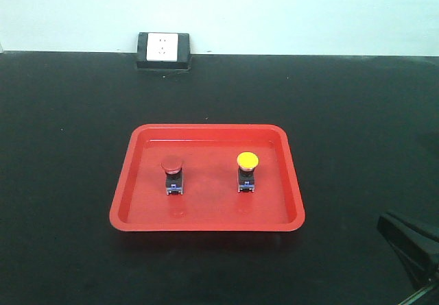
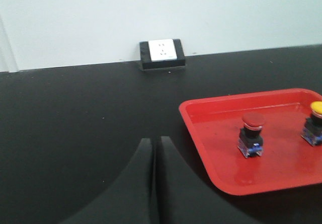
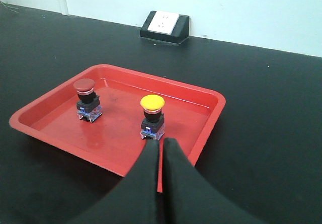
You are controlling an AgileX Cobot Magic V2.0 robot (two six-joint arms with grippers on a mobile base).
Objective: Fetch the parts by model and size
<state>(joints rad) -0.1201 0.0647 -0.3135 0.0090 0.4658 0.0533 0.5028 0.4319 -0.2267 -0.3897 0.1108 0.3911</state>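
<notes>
Red-capped switch [image 1: 173, 173]: it is seen standing upright in the left half of the red tray [image 1: 206, 132], on its black body and blue-grey base.
Yellow-capped switch [image 1: 247, 171]: it is seen upright in the right half of the same tray, well apart from the red one.
Tray: it is placed in the middle of the black worktop [image 1: 68, 127]; a wall socket block [image 1: 163, 50] is set at the far edge.
Left claw [image 2: 155, 148]: its fingers are pressed together with nothing between them; it is held over bare worktop, to the left of the tray.
Right claw [image 3: 161, 146]: its fingers are likewise pressed together and empty; it is held over bare worktop, to the right of the tray.
Step in hand: both parts appear already laid in the tray, so the fetching is judged done or nearly done.
Next move: if anything is left, a clear withdrawal of both arms is called for, with the tray rim and the upright switches left untouched.
</notes>
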